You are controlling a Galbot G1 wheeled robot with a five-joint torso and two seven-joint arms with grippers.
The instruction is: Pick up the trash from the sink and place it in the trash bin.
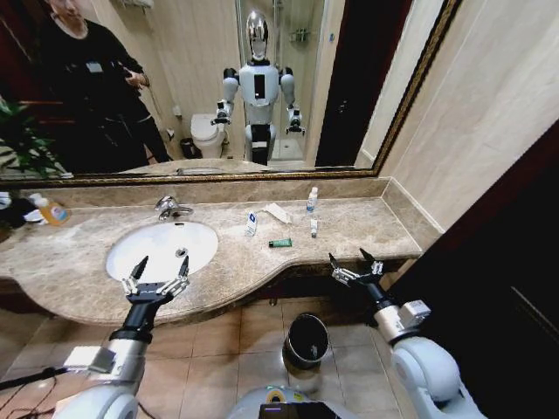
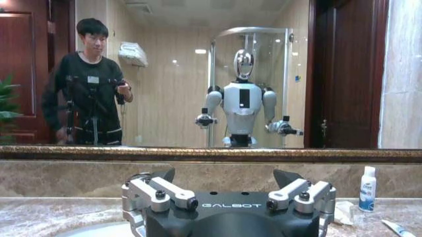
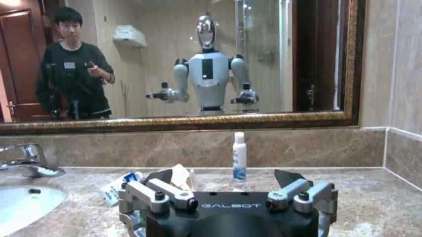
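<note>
**Marble worktop holds the trash, nearer the right arm**

Marble worktop (image 1: 349, 229) carries the trash between both arms: a green tube (image 1: 279, 243) lying crosswise, two small bottles (image 1: 312, 200) and a white packet (image 1: 278, 212). All sit forward-left of the right pincer (image 1: 354, 263), which is spread and empty. The left pincer (image 1: 159, 274) hovers spread over the sink (image 1: 131, 253). The bin (image 1: 307, 339) stands on the floor below.

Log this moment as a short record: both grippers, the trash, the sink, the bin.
left gripper: open, above the sink's front rim
right gripper: open, at the counter's front edge, holding nothing
trash: two small bottles, white packet, green tube, white tube, all on the counter beside the sink
sink: white basin
trash bin: on the floor below the counter
</note>
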